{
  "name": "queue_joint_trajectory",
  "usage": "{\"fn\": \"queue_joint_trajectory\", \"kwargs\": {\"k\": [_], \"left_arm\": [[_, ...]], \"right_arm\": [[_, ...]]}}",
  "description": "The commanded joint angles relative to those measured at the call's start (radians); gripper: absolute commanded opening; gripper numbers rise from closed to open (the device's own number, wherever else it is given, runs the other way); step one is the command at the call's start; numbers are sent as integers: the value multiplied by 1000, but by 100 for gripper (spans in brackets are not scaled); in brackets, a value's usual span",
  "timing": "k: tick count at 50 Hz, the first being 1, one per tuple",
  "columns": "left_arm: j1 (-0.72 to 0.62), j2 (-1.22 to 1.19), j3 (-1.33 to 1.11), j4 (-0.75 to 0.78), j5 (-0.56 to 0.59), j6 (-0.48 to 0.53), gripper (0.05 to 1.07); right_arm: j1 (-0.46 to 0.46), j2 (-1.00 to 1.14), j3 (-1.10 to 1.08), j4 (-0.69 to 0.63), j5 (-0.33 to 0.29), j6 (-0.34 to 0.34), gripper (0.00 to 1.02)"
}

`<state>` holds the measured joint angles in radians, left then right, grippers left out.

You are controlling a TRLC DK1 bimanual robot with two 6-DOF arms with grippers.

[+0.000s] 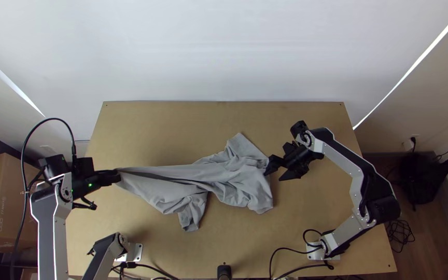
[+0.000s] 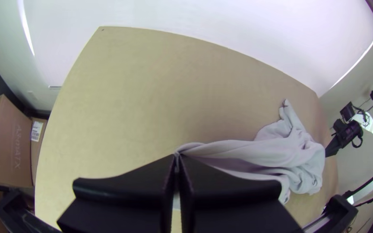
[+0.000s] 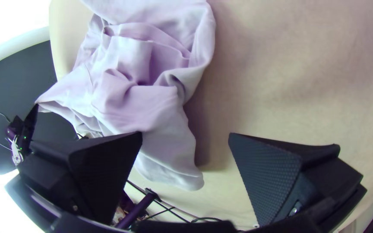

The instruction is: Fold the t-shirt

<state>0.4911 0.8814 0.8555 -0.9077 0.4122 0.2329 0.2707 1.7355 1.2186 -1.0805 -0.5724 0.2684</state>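
Closest to our left wrist camera, we had the fingers [image 2: 126,190] of our left gripper [image 1: 114,177] closed together, pinching a gathered end of the grey t-shirt [image 1: 234,179] at their tips. We held that end near the left edge of the light wooden worktop [image 1: 156,129], and from it the cloth ran in long, tight folds toward the middle, where it widened into a crumpled, bunched heap. We saw one narrow flap hanging out toward the worktop's near edge and a broader part angled toward its far edge. At the heap's right-hand side we had our right gripper [image 1: 274,173] with its fingers well spread; nothing was clamped in them, one finger's tip overlapped the cloth in our view and the other was over bare wood, with a rounded edge of the shirt showing between. We could not tell whether that first finger touched the fabric. Past the worktop's left side we had a cardboard box [image 1: 9,199], and down its right side a black bundle [image 1: 421,179] with tangled cable [image 1: 401,233] near it on the wooden floor [image 1: 434,233]. Behind the far edge we had a plain white wall [image 1: 224,52].
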Motion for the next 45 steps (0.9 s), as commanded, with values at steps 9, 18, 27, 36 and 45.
{"fn": "queue_joint_trajectory", "kwargs": {"k": [9, 18, 27, 36, 45], "left_arm": [[219, -15, -88, -19, 56, 184, 8], [322, -13, -115, -54, 79, 264, 8], [333, -35, -122, -83, 96, 267, 8], [331, -70, -121, -105, 100, 258, 8], [333, -91, -84, -131, 103, 246, 8]], "right_arm": [[22, 85, 114, 7, -26, 77, 92], [55, 122, 140, 7, -35, 84, 92], [127, 173, 167, 7, -53, 101, 92], [168, 214, 196, 17, -53, 109, 59], [173, 160, 185, 24, -52, 101, 2]]}}
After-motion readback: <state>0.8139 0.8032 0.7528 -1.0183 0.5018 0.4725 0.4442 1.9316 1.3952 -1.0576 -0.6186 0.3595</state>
